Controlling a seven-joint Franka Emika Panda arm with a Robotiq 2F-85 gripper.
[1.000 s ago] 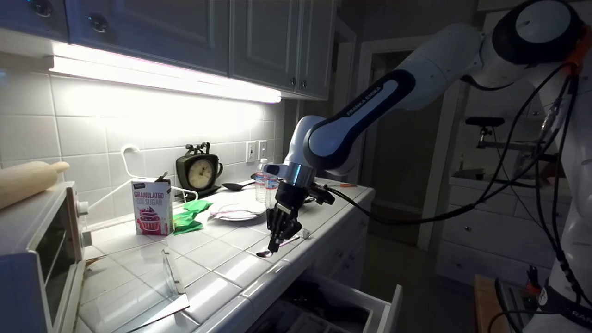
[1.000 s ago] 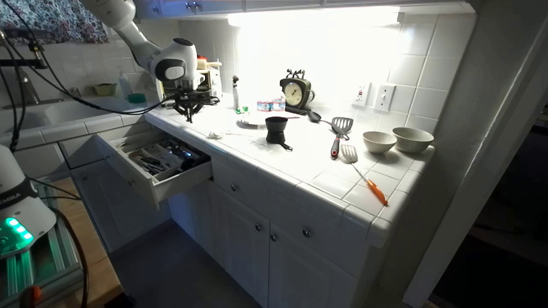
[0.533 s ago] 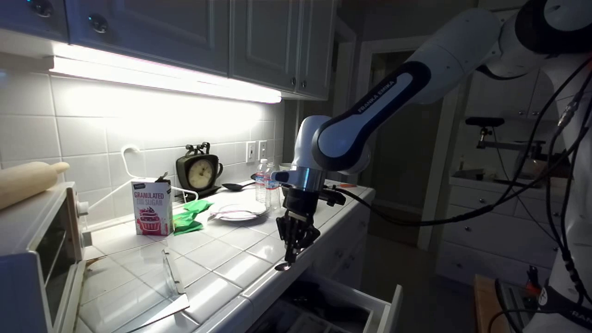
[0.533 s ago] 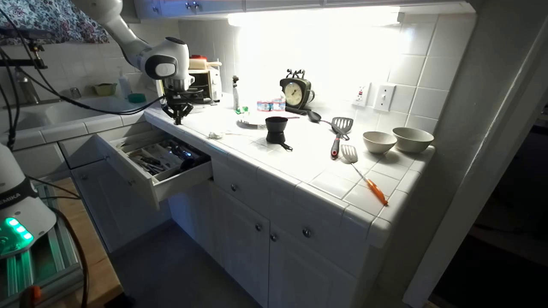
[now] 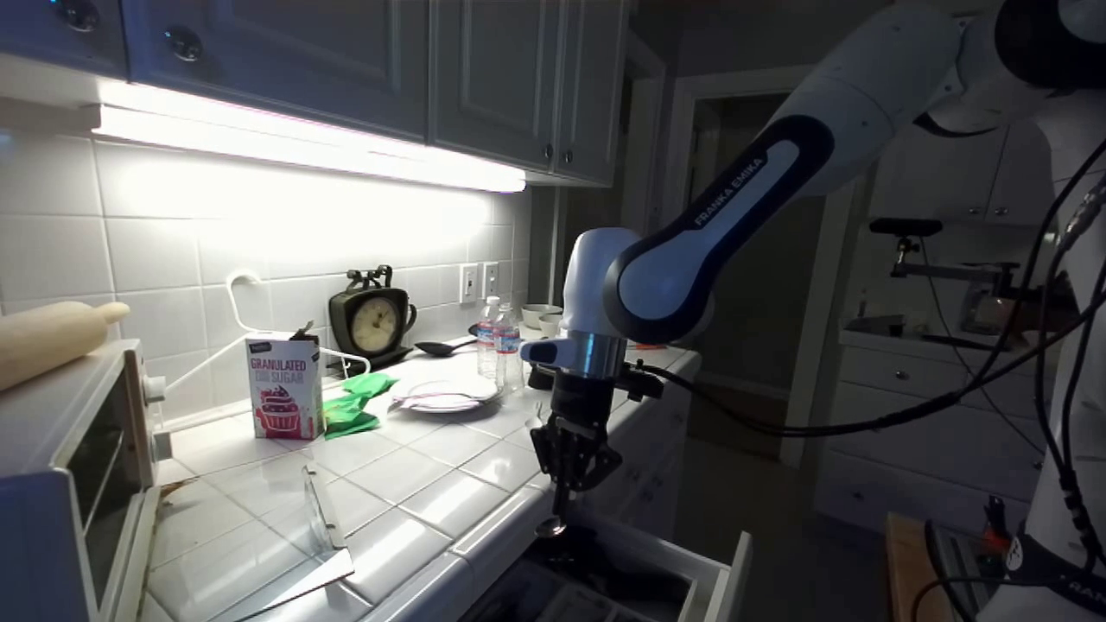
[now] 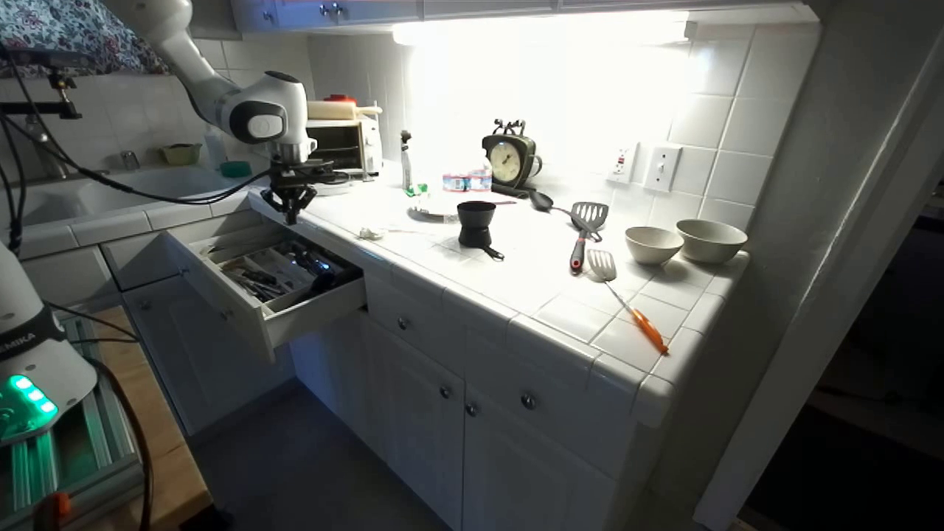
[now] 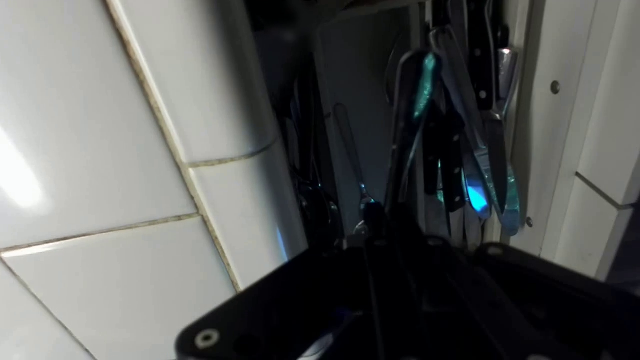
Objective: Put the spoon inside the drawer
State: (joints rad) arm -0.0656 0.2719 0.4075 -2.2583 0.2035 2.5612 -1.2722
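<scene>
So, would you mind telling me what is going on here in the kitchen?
A robot arm is set to put a spoon into the kitchen drawer. Its hand is shut on the spoon and holds it above the drawer, which stands open with other cutlery in it. The spoon has not been let go yet, so the job is not finished.
</scene>
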